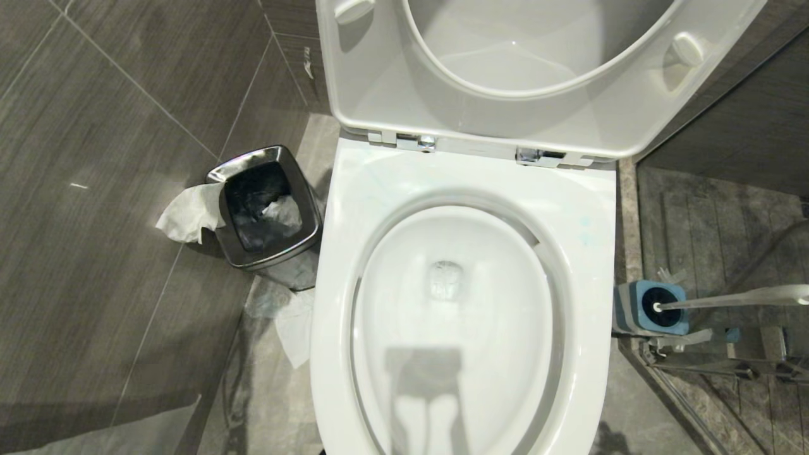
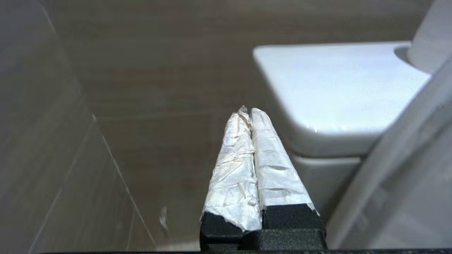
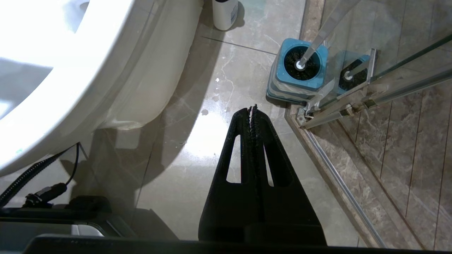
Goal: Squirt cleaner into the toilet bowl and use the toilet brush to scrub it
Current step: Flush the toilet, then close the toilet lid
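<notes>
Pressed together & empty, right gripper [image 3: 253, 110] hangs mid-frame over floor; left gripper [image 2: 250, 113], tape-wrapped, also closed on nothing beside tank; toilet brush [image 3: 303, 63] sits upper right in its blue holder [image 3: 282, 79]; toilet bowl [image 1: 591, 265] centre of head view, lid up, water looks clear, only faint teal specks on rim; judging by that, squirt & scrub both look done; steel bin [image 1: 235, 189] at left holds crumpled tissue

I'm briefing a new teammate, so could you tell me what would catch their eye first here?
The white toilet bowl fills the middle of the head view, seat and lid raised. The toilet brush stands in its blue holder on the floor to the robot's right. A steel waste bin with spilling tissue sits to the left.
</notes>
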`<state>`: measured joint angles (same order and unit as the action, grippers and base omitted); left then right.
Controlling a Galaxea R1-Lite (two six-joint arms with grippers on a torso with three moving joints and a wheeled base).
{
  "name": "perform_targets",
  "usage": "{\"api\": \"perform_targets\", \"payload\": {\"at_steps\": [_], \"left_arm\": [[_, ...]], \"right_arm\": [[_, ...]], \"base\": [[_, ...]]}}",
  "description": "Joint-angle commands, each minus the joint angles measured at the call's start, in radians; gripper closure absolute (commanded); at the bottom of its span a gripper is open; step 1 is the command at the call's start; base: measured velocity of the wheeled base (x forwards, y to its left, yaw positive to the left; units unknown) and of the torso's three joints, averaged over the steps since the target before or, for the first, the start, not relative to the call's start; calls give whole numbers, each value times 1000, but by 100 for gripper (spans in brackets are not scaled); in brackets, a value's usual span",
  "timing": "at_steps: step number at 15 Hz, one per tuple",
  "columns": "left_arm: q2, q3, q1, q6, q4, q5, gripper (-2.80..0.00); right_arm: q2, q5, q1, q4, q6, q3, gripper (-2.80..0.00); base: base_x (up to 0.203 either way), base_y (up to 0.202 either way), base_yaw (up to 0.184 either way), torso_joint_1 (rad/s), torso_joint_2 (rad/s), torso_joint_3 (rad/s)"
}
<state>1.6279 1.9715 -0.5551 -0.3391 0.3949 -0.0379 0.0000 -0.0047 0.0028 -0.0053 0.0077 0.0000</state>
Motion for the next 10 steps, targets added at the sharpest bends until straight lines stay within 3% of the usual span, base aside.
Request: {"api": "perform_targets", "payload": {"at_steps": [1, 8, 10], "left_arm": [[-66, 0, 3, 12, -112, 2, 0], [-187, -47, 2, 87, -618, 9, 0], [-195, -46, 3, 142, -711, 8, 0]], "right_arm": [[2, 0, 0, -1, 0, 0, 0], [2, 0, 0, -1, 0, 0, 0], [2, 0, 0, -1, 0, 0, 0]], "base": [[0, 0, 0, 0, 0, 0], [0, 0, 0, 0, 0, 0], [0, 0, 0, 0, 0, 0]]}}
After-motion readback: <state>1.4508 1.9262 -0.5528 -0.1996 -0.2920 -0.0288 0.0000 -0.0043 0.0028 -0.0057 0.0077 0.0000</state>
